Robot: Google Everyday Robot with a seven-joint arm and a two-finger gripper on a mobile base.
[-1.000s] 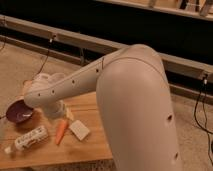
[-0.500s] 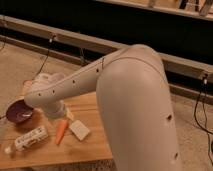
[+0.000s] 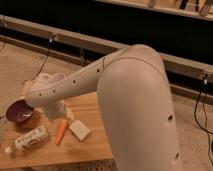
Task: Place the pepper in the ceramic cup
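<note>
A wooden bench (image 3: 95,145) carries everything here, and the dark purple bowl (image 3: 20,111) near its left end serves as the marker for the rest. The robot's big white arm (image 3: 130,100) comes in from the right. Its forearm slopes down toward the bowl and ends just right of the bowl's rim and a little above it.

The gripper (image 3: 61,113) hangs down from that end, just right of the bowl. It is seen from behind and partly covered by the wrist, so I cannot tell whether it is spread, pressed together or pinching anything.

The pepper (image 3: 61,131) lies flat on the bench, to the right of the bowl and nearer the camera. Its thick end points up toward the gripper and its tapered tip points toward the front edge. The thick end sits right under the gripper; whether the two touch cannot be made out.

A flat white block (image 3: 79,130) lies farther right of the bowl, just beside the pepper. A white bottle (image 3: 30,139) lies on its side directly in front of the bowl.

I cannot make out the ceramic cup (image 3: 47,78) for certain.
</note>
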